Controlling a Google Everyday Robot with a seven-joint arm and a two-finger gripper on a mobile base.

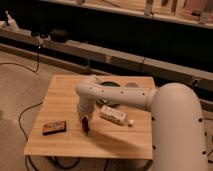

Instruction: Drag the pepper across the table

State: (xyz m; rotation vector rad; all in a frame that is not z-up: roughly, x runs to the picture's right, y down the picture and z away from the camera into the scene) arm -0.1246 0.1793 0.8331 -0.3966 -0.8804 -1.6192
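The pepper (85,125) is a small slim red object held nearly upright over the light wooden plank table (60,95), left of centre and towards the front. My gripper (84,118) points down from the white arm's wrist (87,97) and is closed on the pepper. The pepper's upper end is hidden by the gripper. The arm reaches in from the right, across the middle of the table.
A white bottle (114,114) lies on its side just right of the gripper. A dark orange-labelled box (54,128) lies near the front left. A dark green bowl (111,88) and a brownish round thing (131,85) sit at the back behind the arm. Cables (25,112) run on the floor to the left.
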